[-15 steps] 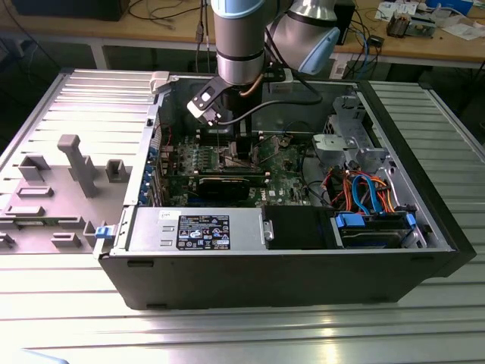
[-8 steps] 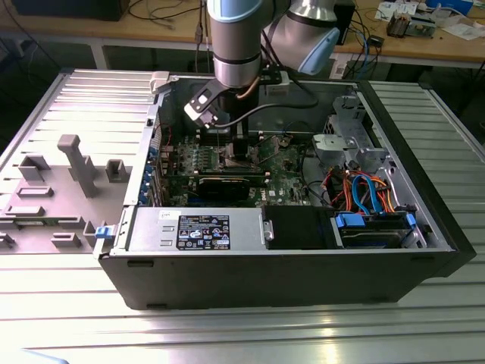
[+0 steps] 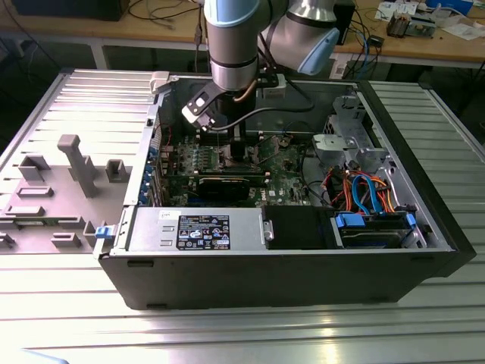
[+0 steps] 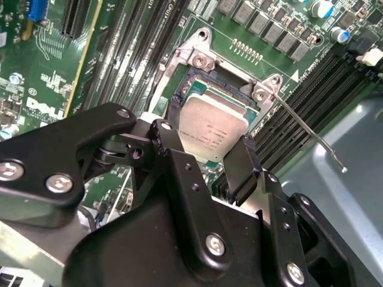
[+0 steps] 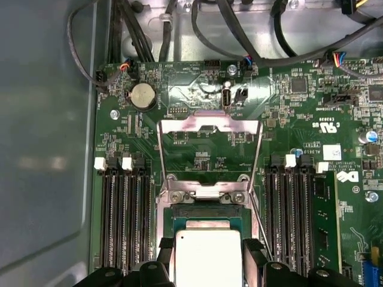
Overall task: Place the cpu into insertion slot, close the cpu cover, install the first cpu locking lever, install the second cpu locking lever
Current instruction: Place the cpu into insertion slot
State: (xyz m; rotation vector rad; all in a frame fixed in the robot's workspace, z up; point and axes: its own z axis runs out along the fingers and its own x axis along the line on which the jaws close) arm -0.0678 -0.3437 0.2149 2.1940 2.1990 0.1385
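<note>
Gripper (image 4: 206, 149) was narrowed onto the cpu (image 4: 212, 122), pads (image 4: 242, 161) against two opposite edges. Chip sat in or just over the insertion slot (image 5: 206, 212); couldn't tell if fully seated. In the exterior view that spot lay just above frame centre, inside the pc case (image 3: 288, 265). The cpu cover (image 5: 209, 124) stood flipped open beyond the slot, lever (image 4: 311, 134) unlatched.

Risks: a tilted or off-key release would likely bend contacts, and a wrist too low could knock the cover hinge or memory slots (image 5: 122, 221).
</note>
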